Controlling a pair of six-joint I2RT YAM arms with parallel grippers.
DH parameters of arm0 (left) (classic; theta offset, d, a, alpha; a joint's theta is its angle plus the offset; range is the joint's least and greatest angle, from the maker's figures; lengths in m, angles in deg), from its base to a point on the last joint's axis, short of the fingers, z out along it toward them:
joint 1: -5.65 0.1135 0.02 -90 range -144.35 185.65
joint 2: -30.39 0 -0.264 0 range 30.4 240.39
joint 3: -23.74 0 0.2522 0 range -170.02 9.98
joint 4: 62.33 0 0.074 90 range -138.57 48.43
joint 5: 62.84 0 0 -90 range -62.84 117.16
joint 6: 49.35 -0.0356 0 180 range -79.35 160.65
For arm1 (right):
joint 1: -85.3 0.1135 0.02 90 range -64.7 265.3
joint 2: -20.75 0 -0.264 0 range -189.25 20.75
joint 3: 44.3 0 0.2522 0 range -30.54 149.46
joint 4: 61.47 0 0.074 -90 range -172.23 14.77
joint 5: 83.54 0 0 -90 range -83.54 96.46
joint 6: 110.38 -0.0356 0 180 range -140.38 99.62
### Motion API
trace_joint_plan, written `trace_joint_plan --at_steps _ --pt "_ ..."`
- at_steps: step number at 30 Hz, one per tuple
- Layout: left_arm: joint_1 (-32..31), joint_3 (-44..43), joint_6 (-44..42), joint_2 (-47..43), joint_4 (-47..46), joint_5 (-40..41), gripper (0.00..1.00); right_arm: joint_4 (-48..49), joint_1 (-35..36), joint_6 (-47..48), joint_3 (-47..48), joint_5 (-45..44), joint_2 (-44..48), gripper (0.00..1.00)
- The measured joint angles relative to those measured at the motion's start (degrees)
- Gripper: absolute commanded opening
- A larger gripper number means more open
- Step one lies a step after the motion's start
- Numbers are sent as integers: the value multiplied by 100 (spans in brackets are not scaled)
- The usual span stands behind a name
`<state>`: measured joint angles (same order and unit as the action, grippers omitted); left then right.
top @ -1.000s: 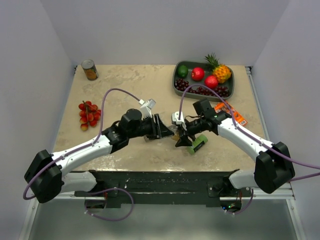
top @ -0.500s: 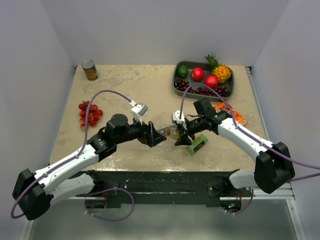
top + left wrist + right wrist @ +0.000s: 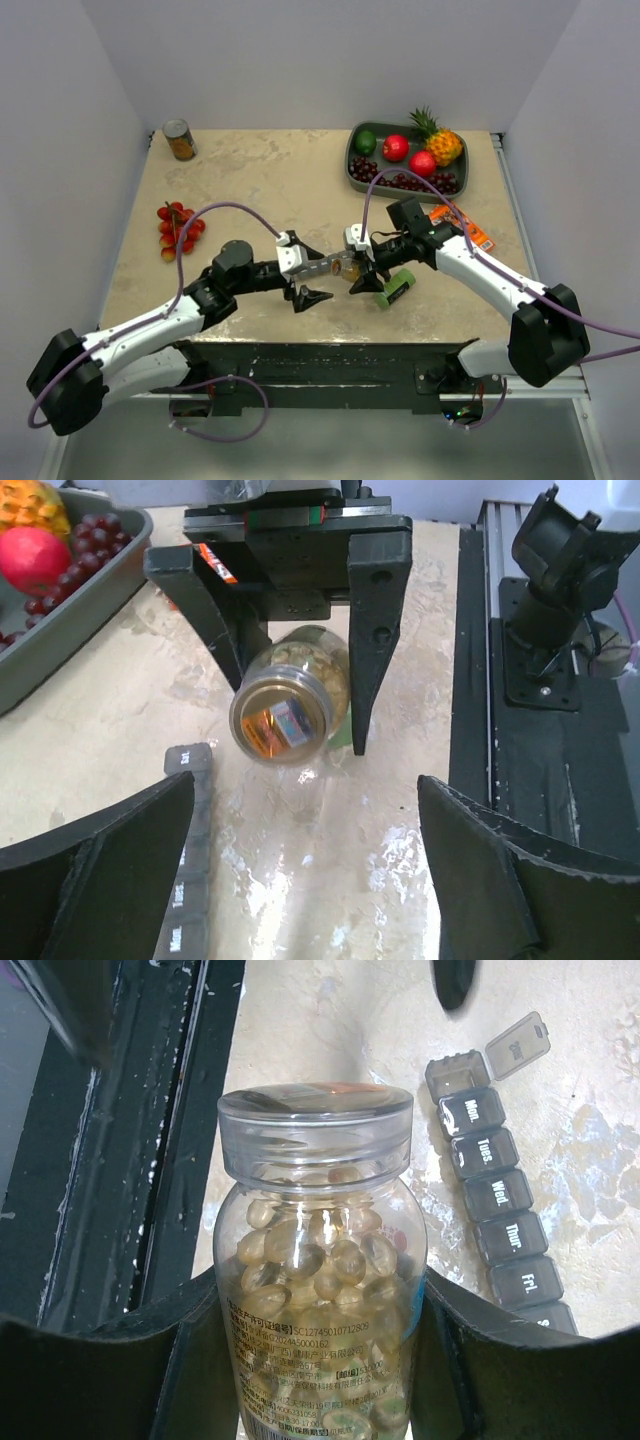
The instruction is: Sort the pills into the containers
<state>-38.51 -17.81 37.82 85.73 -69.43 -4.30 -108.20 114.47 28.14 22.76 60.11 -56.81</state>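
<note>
- While my right gripper [image 3: 320, 1345] pinches the clear bottle [image 3: 318, 1260] by its body, one finger presses each side. The bottle is lifted off the table [image 3: 260, 180] and lies about level. Its clear cap [image 3: 315, 1120] is on and points toward my left gripper [image 3: 300, 870].
- The pills [image 3: 312, 1250] are yellowish and all piled inside the bottle.
- My left gripper has its fingers spread wide and holds nothing. It faces the cap end, near it but apart.
- The containers [image 3: 497, 1210] are a grey strip lying flat on the table just beside the bottle. Lids read Mon., Tues., Wed., Thur., Fri.
- The end compartment [image 3: 455, 1070] next to Mon. has its lid flipped open. The labelled ones are closed.
- A green cylinder [image 3: 395, 288] sits on the table just beside my right gripper.
- The fruit tray [image 3: 350, 172] is at the far right, the cherry tomatoes [image 3: 178, 228] at the left and the can [image 3: 179, 140] in the far left corner. All are well apart from the bottle.
</note>
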Motion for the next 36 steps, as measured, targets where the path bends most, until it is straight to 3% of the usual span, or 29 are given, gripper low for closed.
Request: trace_joint_plan --at_steps 5,10,13,18,24,27,34,36 --pt "-142 -457 -400 756 -120 -92 84 -22 0 50 0 2 0 0" --pt "-201 -691 -501 1054 -254 -133 68 -24 0 63 0 4 0 0" --pt "-216 -743 -501 1165 -282 -133 51 -24 0 63 0 4 0 0" --pt "-229 -758 -494 1237 -286 -92 0 -81 0 79 0 7 0 0" --pt "-249 -916 240 1237 13 240 0 -70 -11 76 0 0 0 0" --pt "-275 -1215 1340 1263 564 688 0 15 -39 24 0 -15 0 0" --pt "-249 -1725 4885 1469 1690 1329 0 37 -92 -190 -17 -85 0 0" --pt "-260 -1725 5615 1392 1886 1502 13 44 -72 -225 -20 -76 0 0"
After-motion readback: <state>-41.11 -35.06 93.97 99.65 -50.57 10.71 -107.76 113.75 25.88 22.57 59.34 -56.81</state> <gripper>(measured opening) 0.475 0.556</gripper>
